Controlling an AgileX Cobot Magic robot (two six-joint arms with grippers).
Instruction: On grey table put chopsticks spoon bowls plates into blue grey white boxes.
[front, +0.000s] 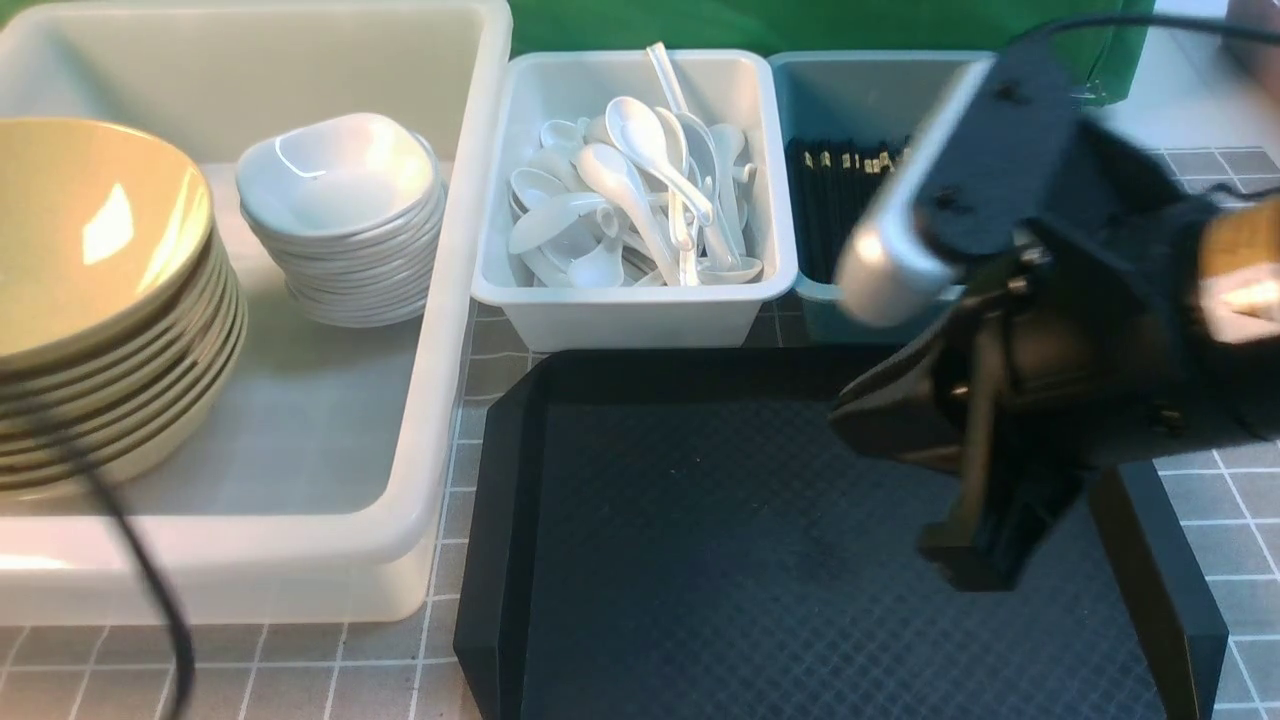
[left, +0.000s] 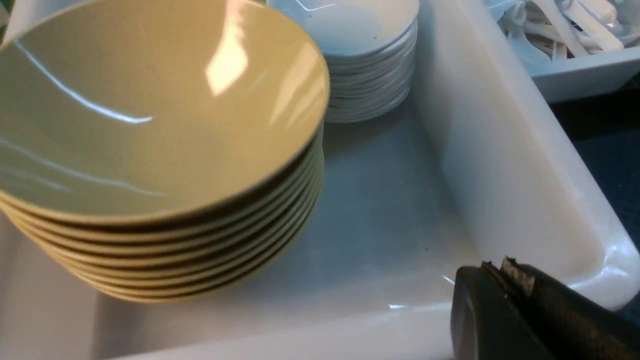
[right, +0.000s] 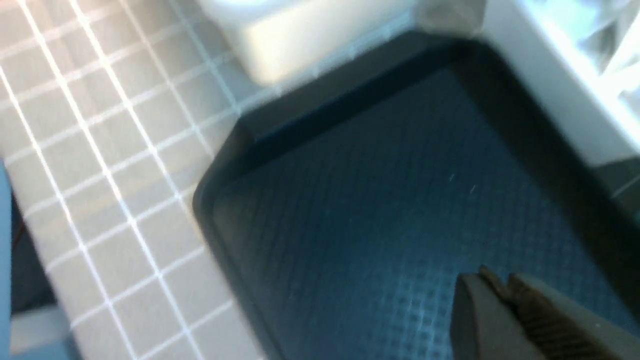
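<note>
Grey table (front: 300, 670): left claw (left: 505, 267) together, empty, above tub (left: 500, 175); right claw (right: 500, 277) together, empty, above tray (right: 350, 200).

A stack of olive-yellow bowls (left: 150, 125) is seen inside the white tub (left: 500, 165), and a lower stack of white plates (left: 360, 50) is set just beside it in the same tub. Beyond the tub's wall, white spoons (left: 560, 25) are held in a pale grey-white box (left: 580, 75). The left gripper (left: 500, 270) is seen near the tub's corner, jaws pressed together on nothing.

Black textured tray (front: 700, 560); green backdrop (front: 640, 25), perhaps cloth, behind.
</note>
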